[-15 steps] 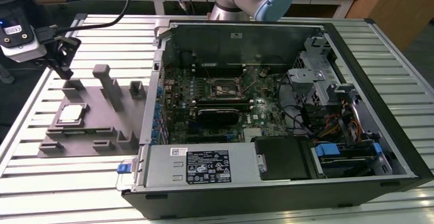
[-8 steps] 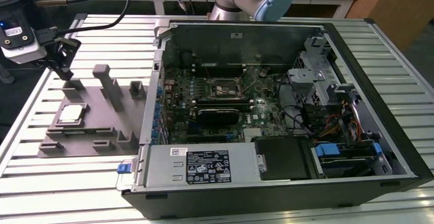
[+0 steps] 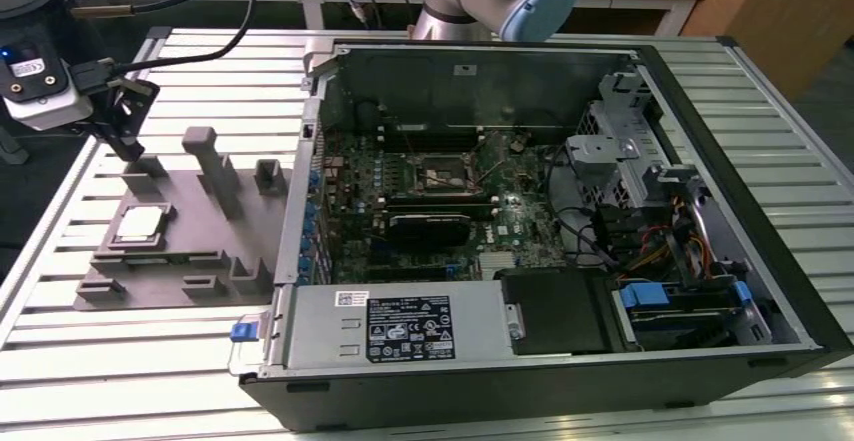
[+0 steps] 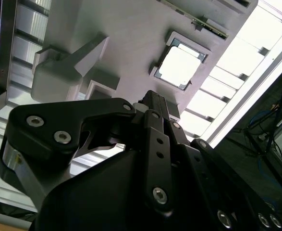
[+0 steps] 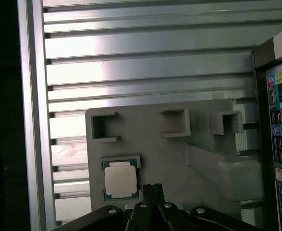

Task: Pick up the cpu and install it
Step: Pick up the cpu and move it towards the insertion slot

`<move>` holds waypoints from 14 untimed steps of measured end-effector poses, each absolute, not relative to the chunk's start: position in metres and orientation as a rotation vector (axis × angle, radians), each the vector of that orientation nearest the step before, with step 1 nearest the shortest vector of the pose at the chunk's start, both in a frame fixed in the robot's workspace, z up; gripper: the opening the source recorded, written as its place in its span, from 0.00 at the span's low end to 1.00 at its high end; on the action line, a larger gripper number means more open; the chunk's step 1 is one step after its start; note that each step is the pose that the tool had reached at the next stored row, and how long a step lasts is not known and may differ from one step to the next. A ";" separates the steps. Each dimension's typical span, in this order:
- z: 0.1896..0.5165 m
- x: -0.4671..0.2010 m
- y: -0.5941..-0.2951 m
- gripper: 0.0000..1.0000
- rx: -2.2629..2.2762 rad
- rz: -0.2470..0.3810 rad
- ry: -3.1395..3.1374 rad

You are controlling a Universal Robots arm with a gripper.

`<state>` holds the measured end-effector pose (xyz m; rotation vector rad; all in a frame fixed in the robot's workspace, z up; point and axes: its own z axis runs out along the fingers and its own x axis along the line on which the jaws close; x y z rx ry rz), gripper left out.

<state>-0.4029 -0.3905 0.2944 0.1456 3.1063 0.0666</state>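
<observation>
One cpu (image 5: 120, 179) rests on the fixture (image 5: 172, 156) (gripper (image 5: 153, 187) near, seemingly closed).

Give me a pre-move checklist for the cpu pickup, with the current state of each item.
1. cpu seated flat in its pocket on the fixture plate: ok.
2. Nothing lying on the cpu: ok.
3. gripper holding the cpu: not ok, it hangs above the plate, apart from it.
4. computer case open, socket exposed: ok.
5. Socket empty and unlatched: cannot tell.
</observation>
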 end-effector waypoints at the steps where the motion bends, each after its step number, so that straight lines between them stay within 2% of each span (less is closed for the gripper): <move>1: 0.294 -0.403 -0.391 0.11 0.145 0.067 3.106; 14: 0.283 -0.411 -0.393 0.11 0.146 0.067 3.106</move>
